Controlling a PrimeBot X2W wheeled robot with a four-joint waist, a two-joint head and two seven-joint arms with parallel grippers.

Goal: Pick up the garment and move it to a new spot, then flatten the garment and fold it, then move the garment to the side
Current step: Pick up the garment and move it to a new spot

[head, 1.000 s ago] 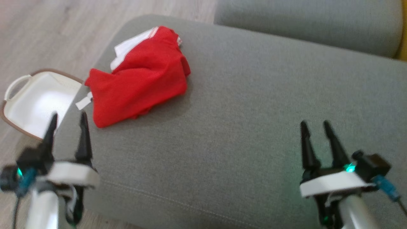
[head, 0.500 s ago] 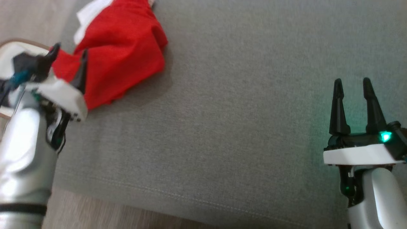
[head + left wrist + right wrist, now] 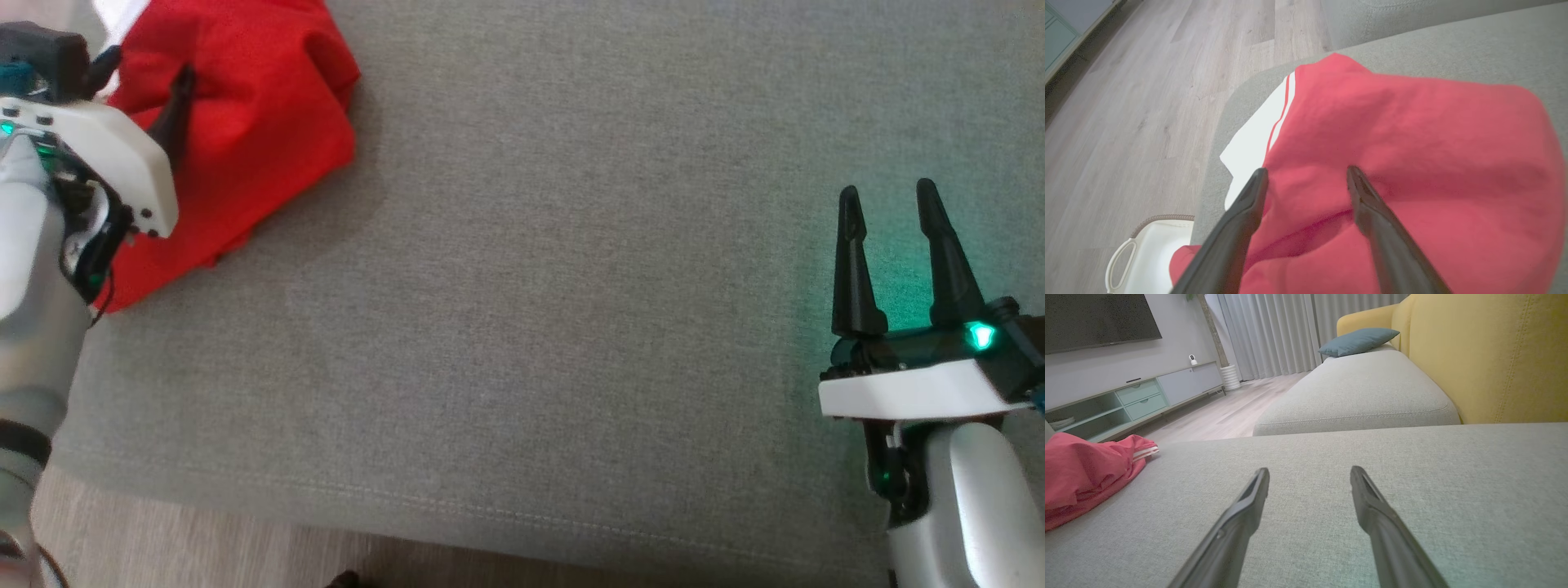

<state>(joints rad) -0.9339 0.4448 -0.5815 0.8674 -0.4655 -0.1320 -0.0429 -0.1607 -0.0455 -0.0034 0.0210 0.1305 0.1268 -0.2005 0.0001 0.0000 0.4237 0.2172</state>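
Observation:
The garment (image 3: 245, 106) is a crumpled red piece with a white striped part, lying on the grey sofa cushion (image 3: 571, 286) at its far left end. It also shows as a large red heap in the left wrist view (image 3: 1412, 143) and at the left edge of the right wrist view (image 3: 1081, 473). My left gripper (image 3: 145, 69) hovers over the garment's left part, open, its fingers spread above the red cloth (image 3: 1306, 175) with nothing between them. My right gripper (image 3: 888, 208) stands open over bare cushion at the right (image 3: 1309, 473), far from the garment.
A white basket with a brown rim (image 3: 1147, 253) sits on the wooden floor (image 3: 1147, 102) beside the cushion's left end. A second grey cushion (image 3: 1359, 388), a yellow sofa back (image 3: 1494, 355) and a blue pillow (image 3: 1357, 339) lie beyond. The cushion's front edge (image 3: 490, 523) runs along the bottom.
The head camera has tipped down and right, shifting the whole picture. My left gripper has travelled forward from beside the basket to above the garment. Both grippers stay open.

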